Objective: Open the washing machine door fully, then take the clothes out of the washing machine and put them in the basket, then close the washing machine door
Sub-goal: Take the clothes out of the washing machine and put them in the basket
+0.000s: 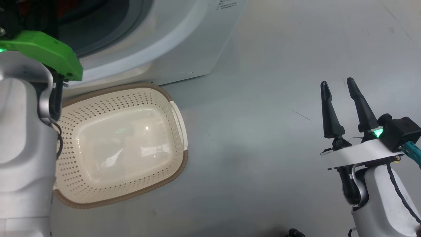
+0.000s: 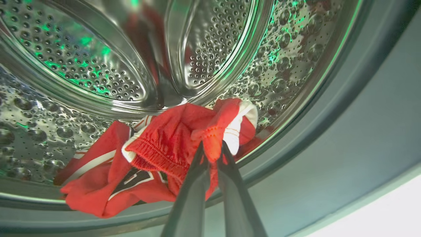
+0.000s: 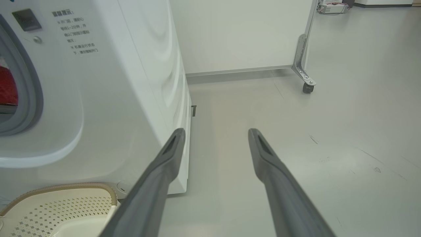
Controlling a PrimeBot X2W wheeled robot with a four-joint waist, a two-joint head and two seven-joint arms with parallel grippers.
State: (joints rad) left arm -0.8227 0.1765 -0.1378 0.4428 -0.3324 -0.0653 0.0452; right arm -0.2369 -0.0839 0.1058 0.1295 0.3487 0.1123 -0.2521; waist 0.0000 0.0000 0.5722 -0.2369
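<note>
The left gripper is shut tight on the red clothes inside the washing machine. Pull them out slowly so nothing snags, then drop them in the basket just below the opening. The right gripper hangs far to the right, jaws wide apart.

Bright, even light; green glints fleck the washing machine inside, and the basket bottom glares.

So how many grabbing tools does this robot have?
2. The left tool is inside the drum, shut on the red clothes; the right tool hangs open over the floor, right of the basket.
</note>
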